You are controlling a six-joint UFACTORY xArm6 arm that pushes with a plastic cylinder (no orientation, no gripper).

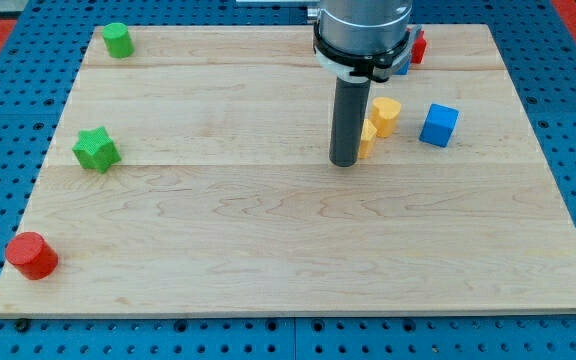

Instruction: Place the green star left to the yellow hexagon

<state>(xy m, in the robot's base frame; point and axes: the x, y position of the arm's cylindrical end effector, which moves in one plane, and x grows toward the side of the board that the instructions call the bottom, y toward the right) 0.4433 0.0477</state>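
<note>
The green star (96,149) lies on the wooden board (288,250) at the view's left. A yellow block (385,115), rounded like a hexagon or heart, stands right of centre near the top. A second yellow block (367,139) is partly hidden behind the rod. My tip (345,162) rests on the board just left of these yellow blocks, far to the right of the green star.
A green cylinder-like block (118,40) sits at the top left. A red cylinder (32,255) sits at the bottom left. A blue cube (439,125) lies right of the yellow blocks. A red block (418,46) and a blue piece show behind the arm at the top.
</note>
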